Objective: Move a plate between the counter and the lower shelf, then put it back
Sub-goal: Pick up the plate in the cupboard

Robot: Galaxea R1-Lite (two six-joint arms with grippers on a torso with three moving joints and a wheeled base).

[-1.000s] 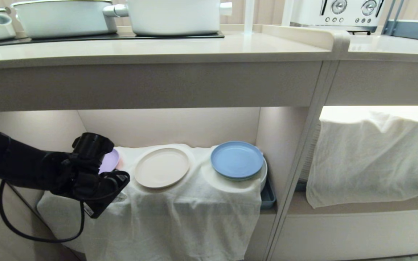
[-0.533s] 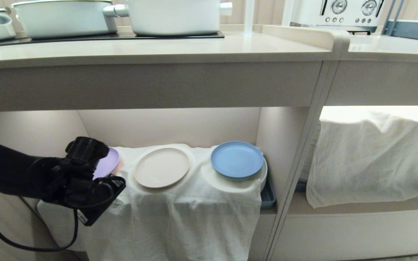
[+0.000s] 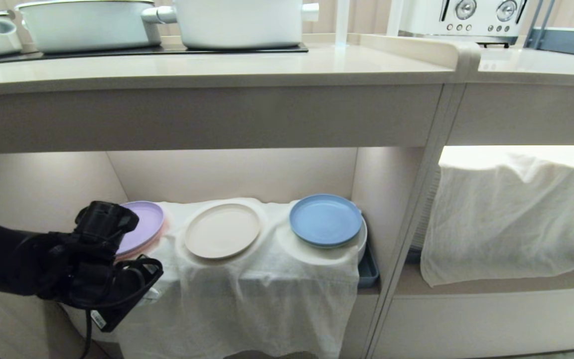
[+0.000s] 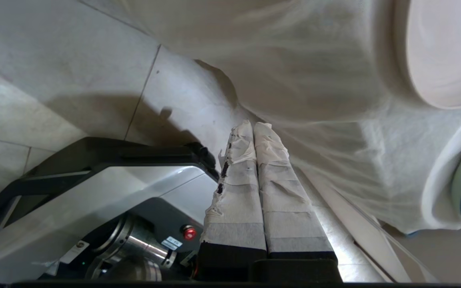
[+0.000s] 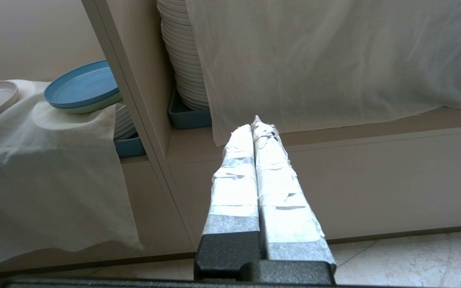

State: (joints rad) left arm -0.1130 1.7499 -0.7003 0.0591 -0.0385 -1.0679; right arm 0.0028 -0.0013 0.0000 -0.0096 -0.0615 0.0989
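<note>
The plate (image 3: 222, 230) lies flat on the middle hump of the wrinkled white cloth (image 3: 247, 294) in the lower shelf (image 3: 232, 174), free of any grip. To its left a lilac plate (image 3: 142, 229) sits on the next hump, and to its right a blue plate (image 3: 325, 220) rests on a pale stack under the cloth, with a blue-grey tray (image 3: 369, 273) showing at the stack's foot. The cloth hangs down over the front of the cubby like a curtain.

The left gripper (image 4: 253, 130) is low at the cubby's left front — its taped fingers pressed together, holding nothing, just beside the hanging cloth. In the head view its black wrist and cable (image 3: 92, 259) cover part of the lilac plate's near edge and stand well apart from the cream plate.

The right gripper (image 5: 256, 124) hangs parked before the neighbouring cubby, jaws together and empty, facing a plain cloth (image 3: 511, 219) and a tall stack of white plates (image 5: 180, 52) in a blue tray.

Above, the counter (image 3: 207, 67) carries white pots (image 3: 237, 22) on a black cooktop (image 3: 137, 50); a white toaster (image 3: 464, 17) stands on the next worktop to the right.
</note>
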